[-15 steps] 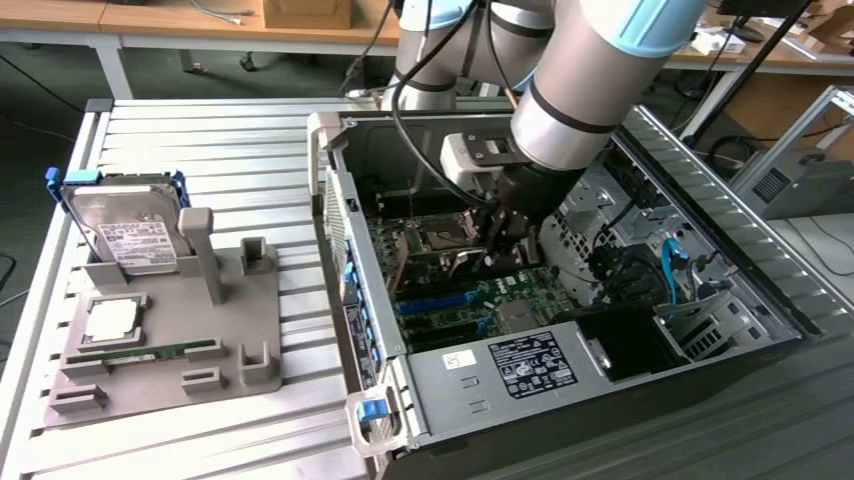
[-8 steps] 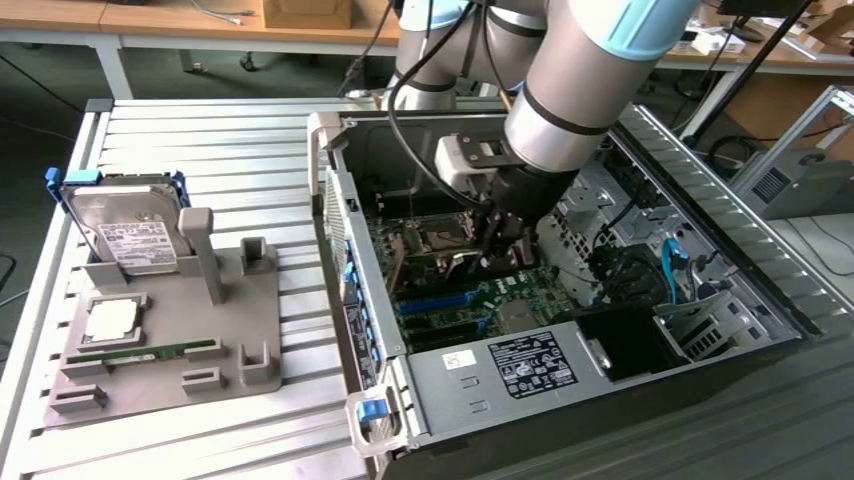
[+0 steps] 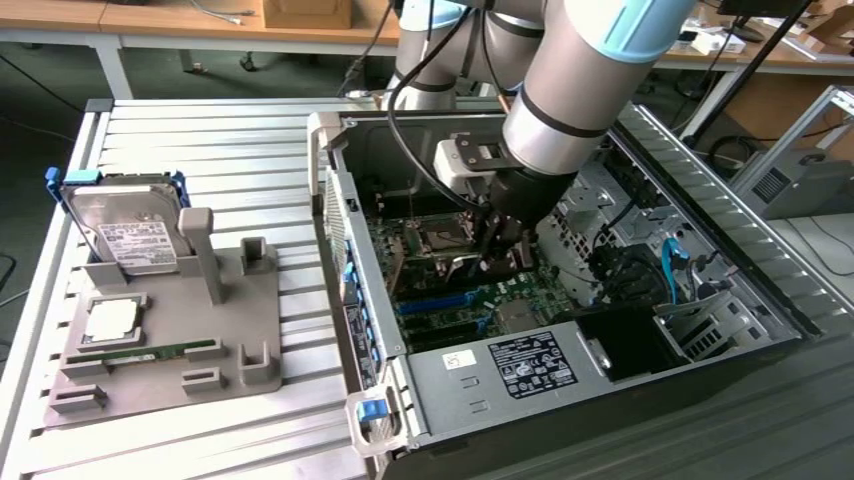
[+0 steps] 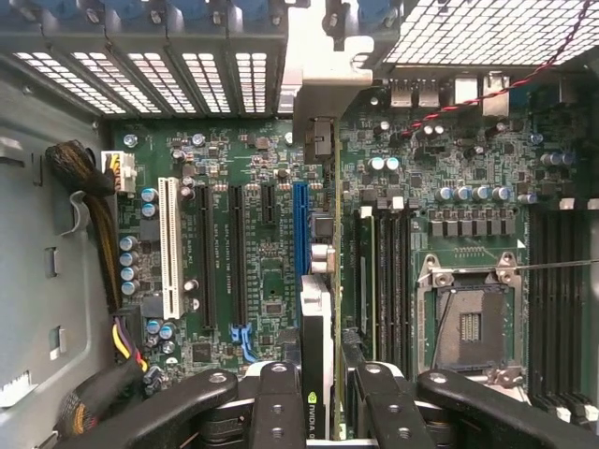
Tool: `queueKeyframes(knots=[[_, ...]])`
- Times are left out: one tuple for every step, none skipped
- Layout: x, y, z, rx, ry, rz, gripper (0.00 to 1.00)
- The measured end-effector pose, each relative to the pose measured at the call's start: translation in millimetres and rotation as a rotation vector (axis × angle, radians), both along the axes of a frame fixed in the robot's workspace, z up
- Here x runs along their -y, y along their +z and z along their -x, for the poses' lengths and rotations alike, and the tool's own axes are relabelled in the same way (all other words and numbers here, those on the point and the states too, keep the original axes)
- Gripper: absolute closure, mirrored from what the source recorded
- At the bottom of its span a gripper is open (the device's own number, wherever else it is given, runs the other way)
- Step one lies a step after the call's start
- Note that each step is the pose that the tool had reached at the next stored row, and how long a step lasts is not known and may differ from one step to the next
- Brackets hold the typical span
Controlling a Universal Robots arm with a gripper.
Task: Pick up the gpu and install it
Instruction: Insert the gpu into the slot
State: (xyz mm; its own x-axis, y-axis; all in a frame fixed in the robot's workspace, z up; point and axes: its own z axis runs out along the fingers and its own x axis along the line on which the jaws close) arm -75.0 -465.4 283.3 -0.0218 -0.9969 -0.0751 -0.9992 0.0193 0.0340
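Inside the case (image 3: 350,215), the gripper (image 4: 318,404) is closed partway on the gpu (image 4: 316,323), held edge-on above the blue slot (image 4: 299,220). Cables (image 4: 94,210) crowd one wall. The hard drive (image 3: 127,235) sits outside.

**Diffuse Room Light, Shaded Case Interior**

Exterior view: soft overhead light brightens the slatted table (image 3: 200,140), while the computer case (image 3: 721,200) interior sits darker. Wrist view: the motherboard (image 4: 262,281) is evenly lit, the mesh (image 4: 487,28) glares white, and the gripper (image 4: 323,412) reads dark.
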Motion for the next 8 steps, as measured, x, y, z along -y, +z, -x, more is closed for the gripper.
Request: queueKeyframes(knots=[[0.0, -0.1, 0.0, 0.0, 0.0, 0.0004, 0.73], [-0.6, -0.5, 0.3, 0.0, 0.0, 0.0005, 0.73], [-1.2, -0.8, 0.6, -0.0001, 0.0, 0.0011, 0.73], [-2.1, -1.2, 0.9, 0.0, 0.0, 0.0021, 0.73], [-2.9, -1.6, 1.2, 0.0, 0.0, 0.0034, 0.73], [-3.2, -1.7, 1.4, 0.0, 0.0, 0.0054, 0.73], [-3.2, -1.8, 1.3, 0.0, 0.0, 0.0085, 0.73], [-3.2, -1.8, 1.3, -0.0004, 0.0, 0.0107, 0.73]])
